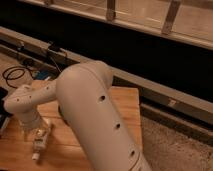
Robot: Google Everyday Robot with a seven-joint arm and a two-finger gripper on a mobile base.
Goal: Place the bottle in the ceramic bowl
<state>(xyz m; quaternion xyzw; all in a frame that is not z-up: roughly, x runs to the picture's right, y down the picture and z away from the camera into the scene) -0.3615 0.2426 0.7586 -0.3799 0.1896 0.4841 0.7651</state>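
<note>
The white bottle lies on the wooden table near its front left, cap end toward the front edge. My gripper is at the end of the white arm, right above the bottle's upper end and touching or almost touching it. The arm's thick elbow fills the middle of the view. The green ceramic bowl is hidden behind the arm, just right of the gripper's wrist.
Black cables and a small blue object lie behind the table at the left. A dark ledge and rail run along the back. Speckled floor lies right of the table.
</note>
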